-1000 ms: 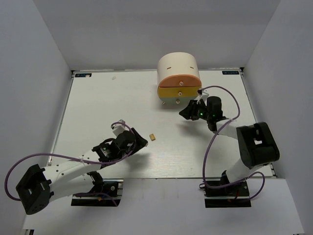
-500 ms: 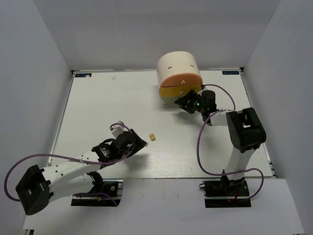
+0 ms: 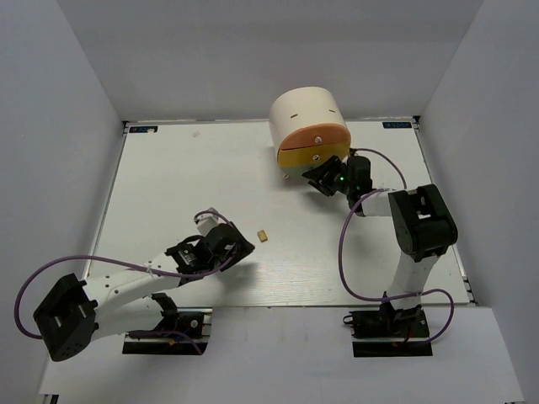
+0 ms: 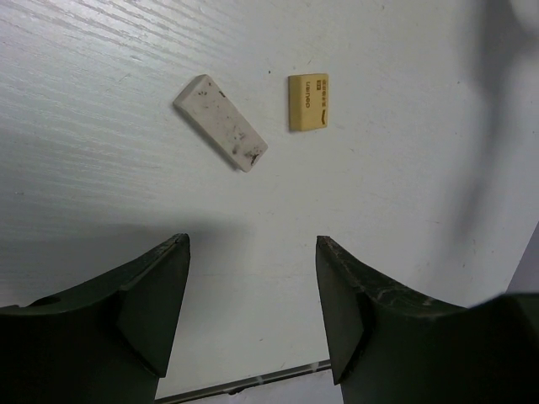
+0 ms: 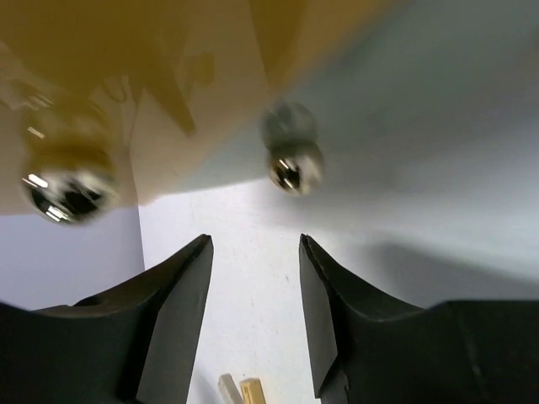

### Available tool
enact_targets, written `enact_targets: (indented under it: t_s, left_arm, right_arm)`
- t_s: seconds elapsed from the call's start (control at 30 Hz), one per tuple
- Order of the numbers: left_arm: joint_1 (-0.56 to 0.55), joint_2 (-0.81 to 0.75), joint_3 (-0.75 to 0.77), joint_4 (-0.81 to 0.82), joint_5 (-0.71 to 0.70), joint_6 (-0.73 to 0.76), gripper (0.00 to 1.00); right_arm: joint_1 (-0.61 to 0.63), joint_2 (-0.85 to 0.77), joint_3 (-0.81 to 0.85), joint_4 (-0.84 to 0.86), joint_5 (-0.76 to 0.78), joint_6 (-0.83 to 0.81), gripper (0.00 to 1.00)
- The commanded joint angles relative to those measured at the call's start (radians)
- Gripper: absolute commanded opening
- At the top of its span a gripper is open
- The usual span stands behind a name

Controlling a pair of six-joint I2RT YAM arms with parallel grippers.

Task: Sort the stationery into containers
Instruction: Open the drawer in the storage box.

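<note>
A grey eraser and a tan eraser lie side by side on the white table, just ahead of my left gripper, which is open and empty. In the top view the tan eraser lies right of the left gripper; the grey one is hidden there. The cream half-cylinder unit stands at the back with its orange drawer above its yellow drawer. My right gripper is open and empty, close under the drawer fronts. A round knob sits just above its fingertips. No highlighters or pens show.
A second knob on the yellow front shows at the left of the right wrist view. White walls enclose the table on three sides. A small mark lies near the far edge.
My right gripper has moved forward, close against the drawer fronts. The cream unit has turned a little. My left gripper has barely shifted.
</note>
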Motion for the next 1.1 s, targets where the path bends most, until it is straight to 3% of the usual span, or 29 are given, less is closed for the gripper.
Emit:
enact_targets:
  t_s: [0.0, 0.4, 1.07]
  left_arm:
    - [-0.005, -0.005, 0.033, 0.017, 0.002, 0.004, 0.71]
    - [-0.005, 0.025, 0.042, 0.017, 0.012, 0.013, 0.71]
    - [-0.005, 0.086, 0.079, 0.017, 0.030, 0.022, 0.71]
  right_arm:
    - [-0.001, -0.066, -0.054, 0.019, 0.027, 0.041, 0.51]
    - [-0.011, -0.029, -0.013, 0.010, 0.073, 0.075, 0.44]
    - [-0.034, 0.066, 0.048, 0.037, 0.076, 0.043, 0.43]
